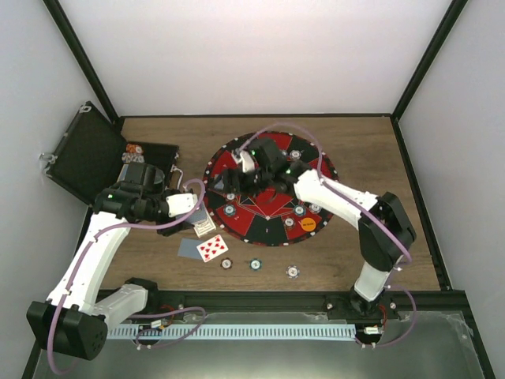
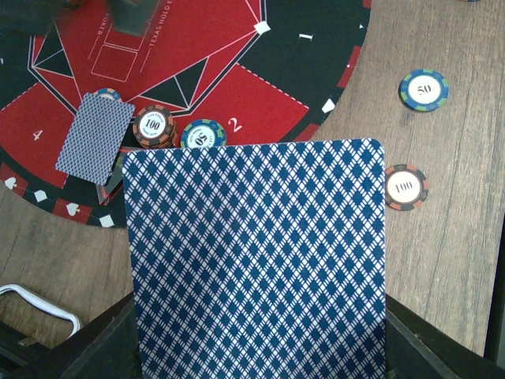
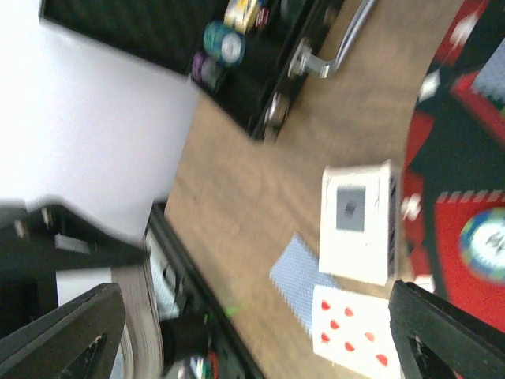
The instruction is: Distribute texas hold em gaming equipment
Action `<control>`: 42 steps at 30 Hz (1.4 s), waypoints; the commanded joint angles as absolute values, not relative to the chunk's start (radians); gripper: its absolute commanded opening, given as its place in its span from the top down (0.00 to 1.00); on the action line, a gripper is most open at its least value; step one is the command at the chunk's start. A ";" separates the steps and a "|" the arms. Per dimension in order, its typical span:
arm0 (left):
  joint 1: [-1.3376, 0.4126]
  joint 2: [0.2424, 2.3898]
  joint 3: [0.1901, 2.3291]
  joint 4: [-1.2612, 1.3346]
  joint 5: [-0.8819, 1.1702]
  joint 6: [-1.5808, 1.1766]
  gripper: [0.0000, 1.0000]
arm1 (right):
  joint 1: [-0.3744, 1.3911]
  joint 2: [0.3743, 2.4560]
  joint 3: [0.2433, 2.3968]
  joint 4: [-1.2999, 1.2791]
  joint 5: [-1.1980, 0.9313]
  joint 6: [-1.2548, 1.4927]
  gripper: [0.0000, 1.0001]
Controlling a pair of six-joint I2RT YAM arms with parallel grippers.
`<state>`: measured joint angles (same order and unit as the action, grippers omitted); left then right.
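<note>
A playing card (image 2: pixel 256 260) with a blue diamond back fills the left wrist view, and my left gripper (image 2: pixel 260 355) is shut on it by its side edges. From above, that gripper (image 1: pixel 199 217) sits at the mat's left edge. On the mat lie a face-down card (image 2: pixel 95 136) and several chips (image 2: pixel 153 126). Three more chips (image 2: pixel 405 187) lie on the wood. My right gripper (image 1: pixel 230 181) hovers over the mat's left half, open and empty (image 3: pixel 256 300). A grey-backed card (image 1: pixel 189 249) and a red-pipped card (image 1: pixel 212 247) lie on the table.
The round red-and-black mat (image 1: pixel 268 229) has several chips on it. The open black case (image 1: pixel 87 154) stands at the far left with chips (image 3: pixel 225 43) in its tray. Three chips (image 1: pixel 256 264) lie near the front edge. A white block (image 3: pixel 359 225) sits beside the two table cards.
</note>
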<state>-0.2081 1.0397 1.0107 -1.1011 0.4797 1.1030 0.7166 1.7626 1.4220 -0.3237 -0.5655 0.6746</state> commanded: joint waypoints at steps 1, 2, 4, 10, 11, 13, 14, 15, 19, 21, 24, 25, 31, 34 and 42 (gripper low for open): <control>-0.209 1.044 1.038 -1.092 0.512 1.106 0.96 | 0.763 1.675 1.240 -0.116 -0.686 0.802 0.07; -0.209 1.044 1.038 -1.089 0.512 1.106 0.96 | 0.772 1.660 1.206 -0.075 -0.705 0.824 0.07; -0.209 1.048 1.040 -1.089 0.512 1.107 0.96 | 0.789 1.641 1.159 -0.015 -0.732 0.857 0.07; -0.209 1.056 1.043 -1.091 0.509 1.108 0.96 | 0.819 1.612 1.090 0.089 -0.770 0.909 0.08; -0.209 1.055 1.042 -1.091 0.507 1.109 0.96 | 0.822 1.613 1.085 0.102 -0.775 0.917 0.08; -0.209 1.056 1.041 -1.092 0.504 1.111 0.96 | 0.827 1.614 1.078 0.127 -0.783 0.932 0.09; -0.209 1.057 1.041 -1.091 0.503 1.112 0.96 | 0.829 1.614 1.078 0.129 -0.783 0.935 0.09; -0.209 1.057 1.042 -1.094 0.503 1.113 0.96 | 0.828 1.615 1.079 0.131 -0.784 0.937 0.09; -0.209 1.062 1.047 -1.095 0.510 1.117 0.96 | 0.830 1.608 1.075 0.149 -0.786 0.950 0.10; -0.209 1.070 1.052 -1.097 0.512 1.116 0.96 | 0.836 1.605 1.072 0.171 -0.790 0.966 0.10; -0.208 1.074 1.060 -1.104 0.512 1.115 0.96 | 0.858 1.618 1.096 0.172 -0.787 0.967 0.10; -0.209 1.073 1.061 -1.104 0.511 1.116 0.96 | 0.866 1.629 1.107 0.173 -0.789 0.966 0.10; -0.209 1.061 1.061 -1.108 0.505 1.116 0.96 | 0.909 1.698 1.170 0.169 -0.796 0.962 0.11; -0.209 1.059 1.060 -1.109 0.505 1.117 0.96 | 0.918 1.723 1.188 0.174 -0.801 0.967 0.12; -0.209 1.058 1.070 -1.119 0.513 1.118 0.96 | 0.922 1.794 1.216 0.198 -0.819 0.980 0.15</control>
<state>-0.2085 1.0752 1.0370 -1.1069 0.4797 1.1042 0.9138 1.7542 1.1618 0.1658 -0.7933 0.9661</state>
